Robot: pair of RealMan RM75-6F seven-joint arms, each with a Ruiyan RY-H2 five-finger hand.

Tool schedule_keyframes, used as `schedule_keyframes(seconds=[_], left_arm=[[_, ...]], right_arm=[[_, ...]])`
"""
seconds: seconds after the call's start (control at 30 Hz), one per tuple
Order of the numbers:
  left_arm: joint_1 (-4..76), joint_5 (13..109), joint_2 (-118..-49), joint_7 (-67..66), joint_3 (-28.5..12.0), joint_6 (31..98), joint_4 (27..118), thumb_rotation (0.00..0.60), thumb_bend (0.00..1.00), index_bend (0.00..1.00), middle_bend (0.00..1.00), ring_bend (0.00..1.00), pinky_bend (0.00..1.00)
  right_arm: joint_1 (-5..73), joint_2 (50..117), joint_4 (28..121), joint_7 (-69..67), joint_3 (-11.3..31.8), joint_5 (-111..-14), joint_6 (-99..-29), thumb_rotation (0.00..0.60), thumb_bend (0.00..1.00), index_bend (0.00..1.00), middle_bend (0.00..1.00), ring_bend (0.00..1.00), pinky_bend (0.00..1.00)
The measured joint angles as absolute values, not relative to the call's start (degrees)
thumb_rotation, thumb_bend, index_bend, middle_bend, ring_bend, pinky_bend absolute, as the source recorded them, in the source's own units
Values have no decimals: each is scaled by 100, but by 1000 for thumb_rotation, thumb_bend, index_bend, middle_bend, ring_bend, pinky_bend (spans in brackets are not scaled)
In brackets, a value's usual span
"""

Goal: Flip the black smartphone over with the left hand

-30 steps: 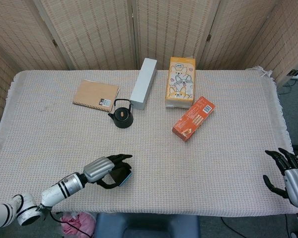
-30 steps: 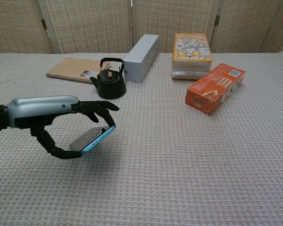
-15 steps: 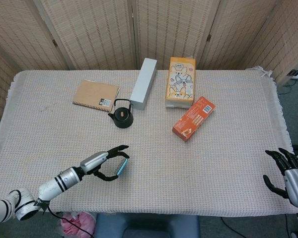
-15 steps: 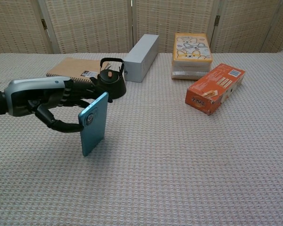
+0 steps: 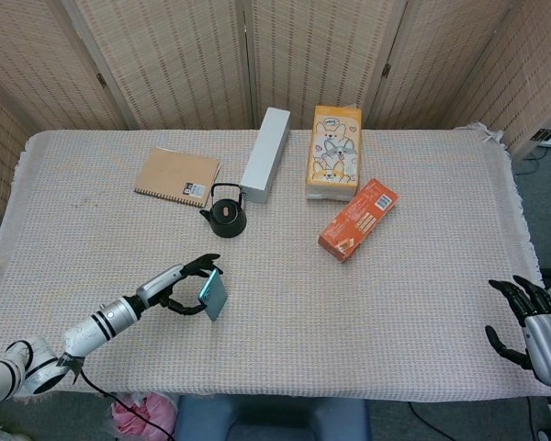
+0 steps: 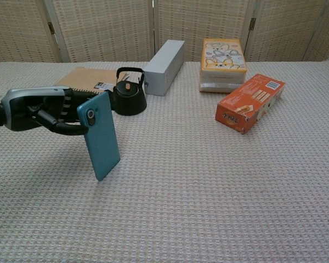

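**Colleague:** Where is the phone right now?

**Me:** My left hand [image 6: 41, 111] holds the slim rectangular smartphone [image 6: 100, 135] near the front left of the table covered in beige woven cloth [image 5: 404, 303]. The phone stands almost upright on its bottom edge, which touches the cloth. Its teal back, with a round camera lens near the top, faces the chest camera. My thumb and fingers [image 6: 63, 129] pinch it at the upper part. From the head view the phone [image 5: 212, 294] shows as a thin tilted sliver beside my left hand [image 5: 179, 287].

**Colleague:** And the other hand?

**Me:** My right hand [image 5: 531, 324] sits at the far right edge of the table, fingers apart, holding nothing, well apart from everything.

**Colleague:** How would you finish the flip well?

**Me:** I judge it about halfway, balanced on edge. I would keep that bottom edge planted as a pivot and tip the top over slowly, loosening the pinch only once the phone is nearly flat, so it lies down rather than slaps. The cloth should stop the edge sliding.

**Colleague:** Anything nearby to avoid?

**Me:** The small black cast-iron teapot [image 5: 227, 216] and the brown spiral notebook [image 5: 175, 177] lie further back, well apart from the phone.
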State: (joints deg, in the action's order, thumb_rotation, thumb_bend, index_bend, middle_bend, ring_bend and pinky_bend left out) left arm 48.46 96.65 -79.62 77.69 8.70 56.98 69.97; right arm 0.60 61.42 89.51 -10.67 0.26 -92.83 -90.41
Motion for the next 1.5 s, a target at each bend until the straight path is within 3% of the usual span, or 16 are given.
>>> schedule_keyframes(seconds=[0.4,0.93,1.23,1.5], left_arm=[[4708,9543,-8055,8531,923,5727,6237,600,340,194,43,43,183],[4534,8954,-8109,8387,597,5451,5784,600,340,180,43,35,184],[4225,8461,-7945,5606,342,5658,6009,600,340,188,43,35,184],[3491,7597,-7572,2055,14,6527,7216,600,340,203,43,37,183]], right_arm=[[72,6123,9006,-1021,22,-9326,-9037,600,289,188,229,124,179],[99,6098,8994,-996,42,-9318,-9009,600,289,188,229,124,179],[163,6015,8981,-923,69,-9309,-8932,600,289,188,229,124,179],[249,6030,8910,-963,113,-9292,-8853,600,289,188,229,124,179]])
